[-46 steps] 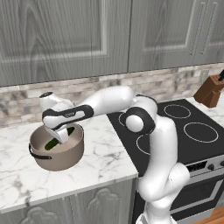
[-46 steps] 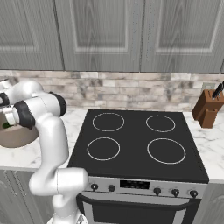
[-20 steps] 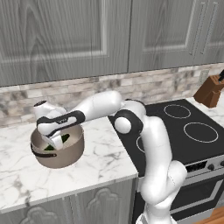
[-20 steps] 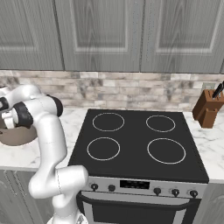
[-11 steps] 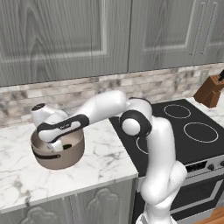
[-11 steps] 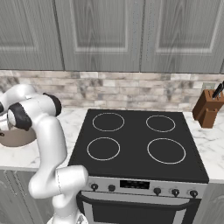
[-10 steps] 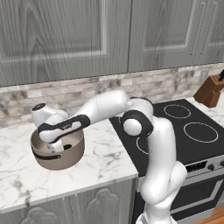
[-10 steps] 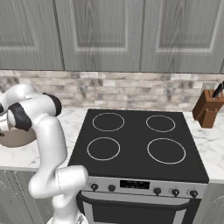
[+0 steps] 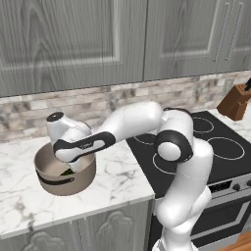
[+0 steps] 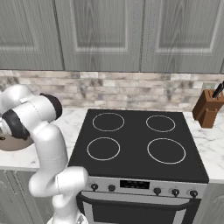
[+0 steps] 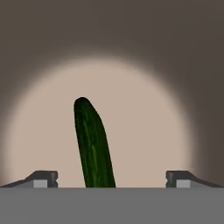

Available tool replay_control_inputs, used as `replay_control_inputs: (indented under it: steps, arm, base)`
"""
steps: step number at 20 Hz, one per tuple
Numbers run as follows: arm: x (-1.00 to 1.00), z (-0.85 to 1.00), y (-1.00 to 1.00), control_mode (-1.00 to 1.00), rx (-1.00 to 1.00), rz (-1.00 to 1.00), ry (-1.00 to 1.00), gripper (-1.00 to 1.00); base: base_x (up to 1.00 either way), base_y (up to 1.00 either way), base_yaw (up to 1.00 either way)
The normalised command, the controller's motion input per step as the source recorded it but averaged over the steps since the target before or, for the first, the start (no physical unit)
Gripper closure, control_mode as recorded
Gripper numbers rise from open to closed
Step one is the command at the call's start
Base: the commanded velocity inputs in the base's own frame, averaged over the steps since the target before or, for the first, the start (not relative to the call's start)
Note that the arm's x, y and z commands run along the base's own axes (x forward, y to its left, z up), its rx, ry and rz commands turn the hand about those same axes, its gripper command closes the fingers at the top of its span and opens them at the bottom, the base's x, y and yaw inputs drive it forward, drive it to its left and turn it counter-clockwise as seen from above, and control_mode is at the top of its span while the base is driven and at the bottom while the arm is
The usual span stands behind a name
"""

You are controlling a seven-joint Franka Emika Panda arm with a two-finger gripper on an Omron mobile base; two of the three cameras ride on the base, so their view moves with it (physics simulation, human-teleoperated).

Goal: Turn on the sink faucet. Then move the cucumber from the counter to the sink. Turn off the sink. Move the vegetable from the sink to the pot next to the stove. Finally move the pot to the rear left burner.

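Cucumber [image 11: 93,146] lying on the pale floor of the pot [image 9: 54,182], free of both finger tips, which stand wide apart to either side of it in the hand view; nothing held. Gripper [image 9: 70,169] down inside the pot mouth, hand tilted over the rim, a sliver of dark green just visible under it in the left base view. Pot sitting on the white marble counter [image 9: 117,181], to the left of the stove [image 10: 135,144] and apart from its edge. Judged state of task: vegetable-into-pot step looks complete, since the cucumber rests inside with jaws spread clear of it. Faucet and sink steps not checkable from here. Remaining, as judged: withdraw hand from pot, take hold of the pot at rim or wall, carry it right and set it on the rear left burner [image 10: 108,121]. All four burner rings bare at present. Knife block [image 10: 208,108] at far right of the stove, well away from the intended path. Possible concern: cucumber rolling inside the pot during the carry; pot wall grip likely needs near-full jaw spread.
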Motion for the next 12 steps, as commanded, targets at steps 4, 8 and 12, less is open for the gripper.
replay_control_inputs:
  steps: [4, 8, 12]
  arm:
    - [-0.19, 0.43, -0.18, -1.00, 0.08, -0.09, -0.08, -1.00]
    - [-0.10, 0.45, -0.09, -1.00, 0.07, -0.09, -0.06, -1.00]
    - [-0.10, 0.45, -0.05, -1.00, 0.07, -0.09, -0.04, -1.00]
  base:
    - [0.00, 0.00, 0.00]
    - [0.00, 0.00, 0.00]
    - [0.00, 0.00, 0.00]
